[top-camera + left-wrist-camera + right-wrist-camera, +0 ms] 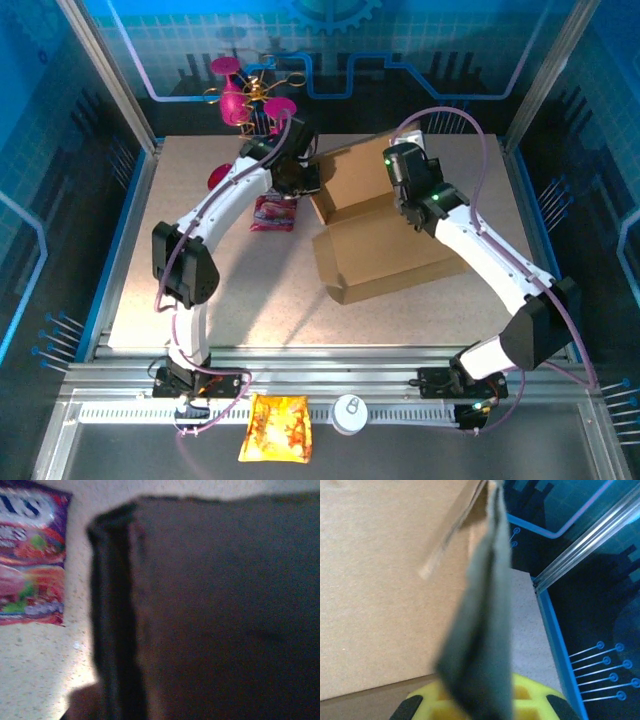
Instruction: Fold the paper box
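Pinched edge-on in right claw (481, 700), paper box (380, 580) flap; left claw (297, 182) closed at its corner; snack packet (30, 555) just left

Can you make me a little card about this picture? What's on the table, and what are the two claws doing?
table: pale and speckled
paper box: plain brown, partly folded, the biggest thing here
left claw: shut, at the box's far left corner; can't tell if it is gripping
right claw: shut on a thin flap of the box
snack packet: pink, lying flat left of the box, not touching it
near rail: yellow packet and white round thing
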### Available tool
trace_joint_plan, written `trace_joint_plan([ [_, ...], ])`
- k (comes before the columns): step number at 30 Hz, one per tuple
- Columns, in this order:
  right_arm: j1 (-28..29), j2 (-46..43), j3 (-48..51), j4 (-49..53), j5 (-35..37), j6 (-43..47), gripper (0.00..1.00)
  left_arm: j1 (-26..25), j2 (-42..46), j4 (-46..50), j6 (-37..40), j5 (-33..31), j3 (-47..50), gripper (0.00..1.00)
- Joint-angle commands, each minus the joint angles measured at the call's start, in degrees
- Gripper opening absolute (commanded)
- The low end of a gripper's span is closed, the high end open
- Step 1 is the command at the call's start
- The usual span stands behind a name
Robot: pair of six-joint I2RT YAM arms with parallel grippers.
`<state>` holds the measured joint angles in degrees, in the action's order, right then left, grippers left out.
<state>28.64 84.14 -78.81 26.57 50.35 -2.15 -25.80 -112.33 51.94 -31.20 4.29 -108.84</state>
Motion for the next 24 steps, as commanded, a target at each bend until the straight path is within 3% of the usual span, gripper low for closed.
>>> trace_joint_plan([
  [1,-0.59,-1.1,-3.91,-2.08,-3.94,6.08,0.09,0.77,5.78,-12.79,-0.91,15.22,7.4,0.0],
  [6,-0.78,-2.21,-9.52,4.52,-16.64,7.43,0.4,1.98,8.43,-24.82,-2.72,22.48,17.02,0.0],
  [10,-3.29,-3.7,-16.66,12.85,-38.46,3.83,0.6,2.13,8.15,-29.61,-3.79,23.67,20.05,0.0],
  [14,-9.75,-6.46,-21.92,15.53,-60.39,-3.84,0.72,2.43,7.48,-34.95,-5.37,25.61,22.55,0.0],
  [16,-14.73,-8.39,-21.34,11.82,-72.12,-8.99,0.77,2.5,6.93,-36.58,-4.78,26.88,23.05,0.0],
  [19,-21.19,-10.08,-19.54,3.24,-83.43,-19.65,0.79,2.51,6.61,-38.63,-3.75,27.54,24.15,0.0],
  [24,-29.49,-10.59,-18.54,-13.74,-88.33,-36.4,0.79,2.85,6.12,-41.8,-3.64,28.5,26.24,0.0],
])
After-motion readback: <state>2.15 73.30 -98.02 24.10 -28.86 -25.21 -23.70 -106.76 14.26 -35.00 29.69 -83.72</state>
